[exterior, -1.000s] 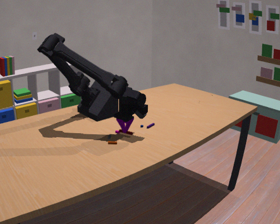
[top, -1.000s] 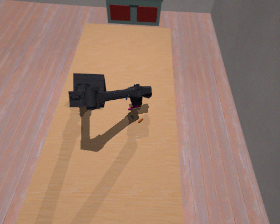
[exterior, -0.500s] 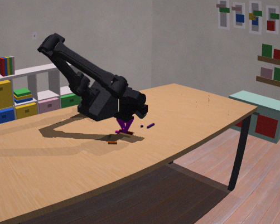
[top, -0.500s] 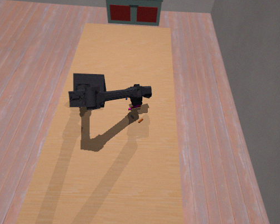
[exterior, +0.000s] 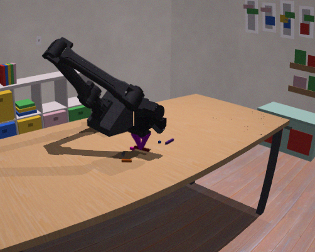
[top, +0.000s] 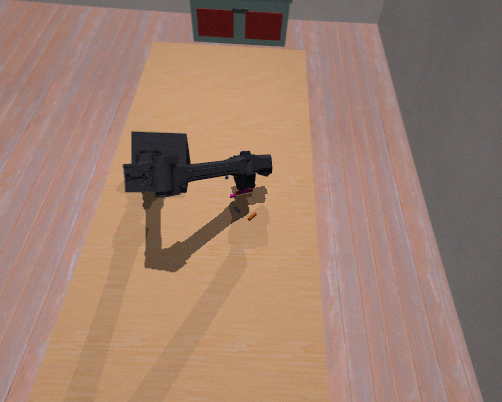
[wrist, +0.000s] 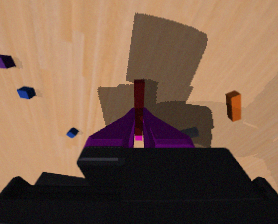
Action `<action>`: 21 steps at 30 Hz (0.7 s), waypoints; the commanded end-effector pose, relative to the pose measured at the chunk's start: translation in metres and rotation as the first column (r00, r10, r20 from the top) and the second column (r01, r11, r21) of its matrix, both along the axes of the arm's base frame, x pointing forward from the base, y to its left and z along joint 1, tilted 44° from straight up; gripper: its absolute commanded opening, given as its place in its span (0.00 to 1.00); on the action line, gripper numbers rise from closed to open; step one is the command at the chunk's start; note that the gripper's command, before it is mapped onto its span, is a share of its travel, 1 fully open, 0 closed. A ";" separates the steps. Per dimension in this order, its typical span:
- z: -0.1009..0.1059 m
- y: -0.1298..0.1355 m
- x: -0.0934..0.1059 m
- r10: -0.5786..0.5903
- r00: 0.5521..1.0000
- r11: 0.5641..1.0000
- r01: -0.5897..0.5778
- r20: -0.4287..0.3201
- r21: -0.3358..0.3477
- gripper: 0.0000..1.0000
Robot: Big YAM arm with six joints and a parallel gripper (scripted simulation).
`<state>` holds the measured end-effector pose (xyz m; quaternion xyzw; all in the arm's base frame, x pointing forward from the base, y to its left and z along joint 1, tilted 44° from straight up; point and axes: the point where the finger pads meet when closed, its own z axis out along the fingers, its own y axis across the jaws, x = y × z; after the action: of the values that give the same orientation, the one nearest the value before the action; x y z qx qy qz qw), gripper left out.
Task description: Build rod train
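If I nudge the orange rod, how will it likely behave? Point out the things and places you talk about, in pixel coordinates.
The orange rod (top: 252,216) (exterior: 126,160) (wrist: 233,106) looks straight and rigid, so it probably won't bend. Its flat, squared faces suggest sliding or pivoting rather than rolling. Being small, it is likely light.

- The gripper's fingers (exterior: 141,149) hid part of the red rod (top: 243,192) (exterior: 144,149) (wrist: 139,92).
- The magenta rod (top: 232,195) (exterior: 132,148) (wrist: 138,138) was mostly hidden in the wrist view; its gap to the red one was too small to tell.
- The purple rod (exterior: 169,141) (wrist: 7,61) was cut off by the wrist view's left edge.
- Shadow blurred the grey rod (top: 237,210) (exterior: 123,153) (wrist: 190,132).
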<state>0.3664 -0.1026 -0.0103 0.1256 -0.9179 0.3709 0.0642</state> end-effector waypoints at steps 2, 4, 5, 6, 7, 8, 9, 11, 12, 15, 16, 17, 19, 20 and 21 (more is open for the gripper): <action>0.008 0.010 0.023 0.025 0.999 1.000 -0.025 0.044 0.000 0.04; 0.008 0.010 0.023 0.025 0.999 1.000 -0.025 0.045 0.000 0.04; 0.007 0.010 0.023 0.025 0.999 1.000 -0.025 0.043 0.000 0.04; 0.006 0.010 0.021 0.024 0.999 1.000 -0.024 0.040 -0.001 0.04; 0.006 0.010 0.020 0.024 0.999 1.000 -0.024 0.038 -0.001 0.04; 0.006 0.010 0.020 0.024 0.999 1.000 -0.024 0.037 -0.001 0.04; 0.006 0.010 0.020 0.024 0.999 1.000 -0.024 0.037 -0.001 0.04; 0.006 0.010 0.020 0.024 0.999 1.000 -0.024 0.037 -0.001 0.04; 0.006 0.010 0.020 0.024 0.999 1.000 -0.024 0.037 -0.001 0.04; 0.006 0.010 0.020 0.024 0.999 1.000 -0.024 0.037 -0.001 0.04; 0.006 0.010 0.020 0.024 0.999 1.000 -0.024 0.037 -0.001 0.04; 0.006 0.010 0.020 0.024 0.999 1.000 -0.024 0.037 -0.001 0.04; 0.006 0.010 0.020 0.024 0.999 1.000 -0.024 0.037 -0.001 0.04; 0.006 0.010 0.020 0.024 0.999 1.000 -0.024 0.037 -0.001 0.04; 0.006 0.010 0.020 0.024 0.999 1.000 -0.024 0.037 -0.001 0.04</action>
<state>0.3671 -0.1026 -0.0102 0.1254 -0.9179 0.3710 0.0637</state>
